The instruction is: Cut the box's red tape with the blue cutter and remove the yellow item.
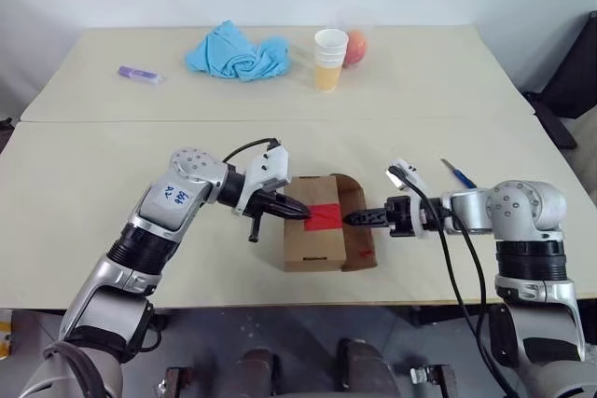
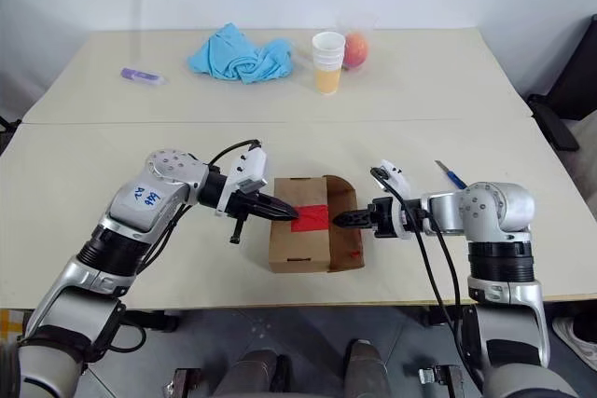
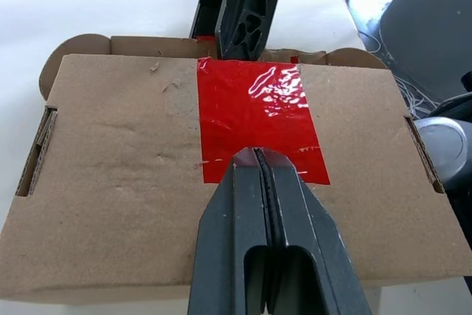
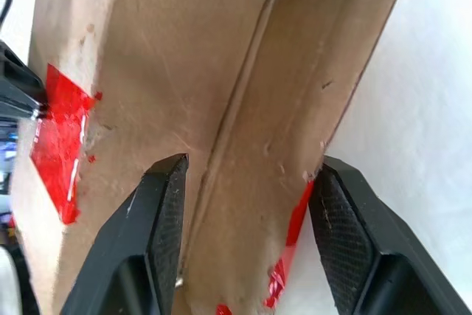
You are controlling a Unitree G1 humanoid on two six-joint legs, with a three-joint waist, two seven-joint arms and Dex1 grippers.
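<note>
Brown cardboard box (image 1: pixel 312 235) bears red tape (image 1: pixel 325 217); clenched left gripper (image 3: pixel 259 158) presses it, right gripper (image 4: pixel 247 182) straddles its flap, parted; blue cutter (image 1: pixel 457 172) nearby

From the head you look forward and down over both arms across the table (image 1: pixel 84 165), the two eyes sharing almost the same scene. Your left wrist camera sits close above the box (image 3: pixel 110 182), facing its lid. Your right wrist camera looks closely at that same box's open side flap, between its fingers (image 4: pixel 166 212).
</note>
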